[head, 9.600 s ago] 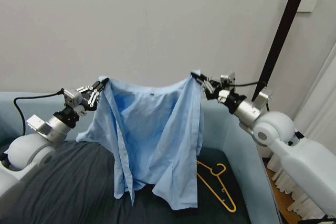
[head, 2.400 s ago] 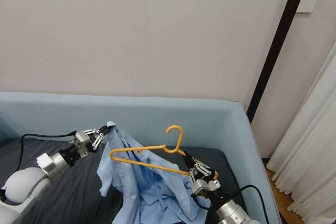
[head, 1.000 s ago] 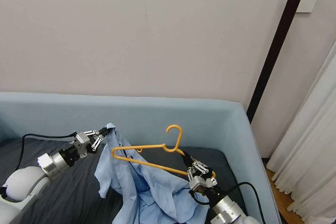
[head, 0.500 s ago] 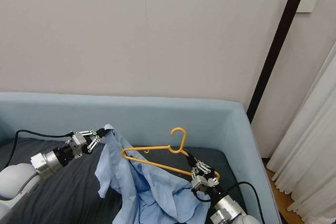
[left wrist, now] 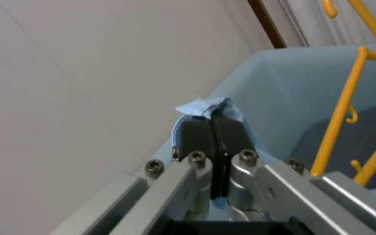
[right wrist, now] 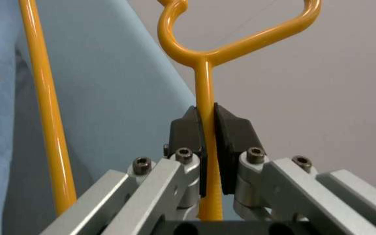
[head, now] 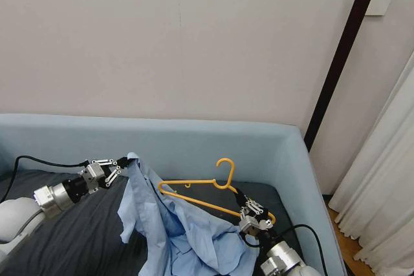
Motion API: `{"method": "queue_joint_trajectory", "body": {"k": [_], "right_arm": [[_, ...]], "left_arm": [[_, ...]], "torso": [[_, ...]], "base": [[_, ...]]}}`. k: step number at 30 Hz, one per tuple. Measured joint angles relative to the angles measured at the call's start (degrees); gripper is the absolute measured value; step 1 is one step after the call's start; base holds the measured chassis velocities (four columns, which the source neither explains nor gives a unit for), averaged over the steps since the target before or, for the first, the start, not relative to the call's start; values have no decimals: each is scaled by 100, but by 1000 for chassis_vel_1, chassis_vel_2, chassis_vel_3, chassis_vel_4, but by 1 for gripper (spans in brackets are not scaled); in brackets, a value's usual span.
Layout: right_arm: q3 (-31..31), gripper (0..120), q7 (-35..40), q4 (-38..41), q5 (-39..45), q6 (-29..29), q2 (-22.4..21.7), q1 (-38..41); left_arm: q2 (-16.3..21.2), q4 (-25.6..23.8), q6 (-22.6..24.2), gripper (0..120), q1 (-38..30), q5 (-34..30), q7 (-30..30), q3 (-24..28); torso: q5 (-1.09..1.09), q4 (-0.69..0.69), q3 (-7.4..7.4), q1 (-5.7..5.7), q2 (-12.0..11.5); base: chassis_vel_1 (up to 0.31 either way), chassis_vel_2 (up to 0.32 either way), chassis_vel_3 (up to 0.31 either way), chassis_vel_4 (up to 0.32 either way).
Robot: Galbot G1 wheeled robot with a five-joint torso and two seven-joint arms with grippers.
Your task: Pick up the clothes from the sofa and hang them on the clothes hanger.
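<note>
Hanging from the left gripper [head: 120, 165], whose jaws pinch its edge, the blue shirt [head: 187, 234] drapes onto the sofa [head: 194, 141] in the head view. The right gripper [head: 253, 215] clamps the yellow hanger [head: 194, 189], long bar reaching from those jaws toward the shirt, hook upward. Left wrist view: fabric pokes beyond the closed jaws. Right wrist view: hanger wire runs straight out between tight jaws.

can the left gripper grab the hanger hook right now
Probably not: the left gripper is shut on the shirt, so its jaws are occupied, and the hanger, held by the right gripper, lies beyond the draped cloth.
</note>
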Motion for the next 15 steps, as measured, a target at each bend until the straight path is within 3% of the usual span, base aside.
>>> {"method": "queue_joint_trajectory", "body": {"k": [7, 15], "right_arm": [[-296, 4, -71, -55, 22, 276, 48, 56], [-850, 4, -3, -437, 139, 144, 57, 585]], "left_arm": [[-232, -25, 12, 0, -66, 28, -10, 111], [-922, -426, 101, 0, -23, 225, 12, 252]], "torso": [[0, 0, 0, 0, 0], [1, 0, 0, 0, 0]], "base": [[0, 0, 0, 0], [0, 0, 0, 0]]}}
